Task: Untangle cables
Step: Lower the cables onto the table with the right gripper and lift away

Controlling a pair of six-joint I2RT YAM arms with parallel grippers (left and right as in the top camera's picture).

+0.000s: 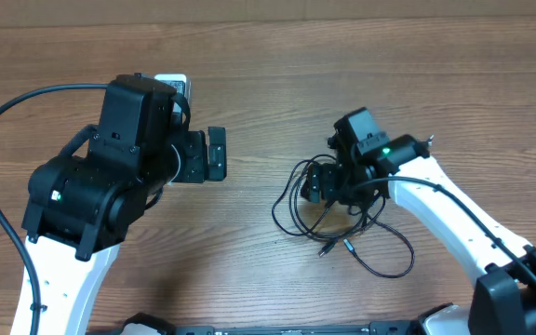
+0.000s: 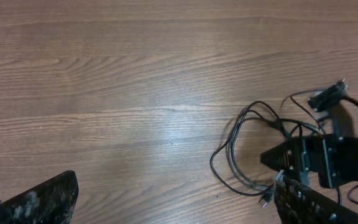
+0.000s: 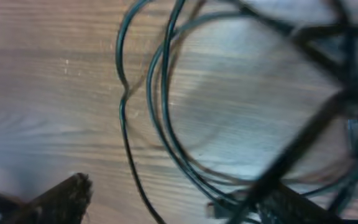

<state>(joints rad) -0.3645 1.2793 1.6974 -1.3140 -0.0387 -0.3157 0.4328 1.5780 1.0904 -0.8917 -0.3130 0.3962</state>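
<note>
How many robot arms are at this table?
2: the left arm on the overhead view's left, the right arm on its right, reaching over the cables.

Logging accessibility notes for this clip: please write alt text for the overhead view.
The right gripper is over a loose tangle of thin black cables on a wooden table, right of centre. The left gripper is apart from them to the left, over bare wood, holding nothing.

A small white object [image 1: 177,81], partly hidden, lies toward the far side of the wood-grain table [image 1: 268,93].
</note>
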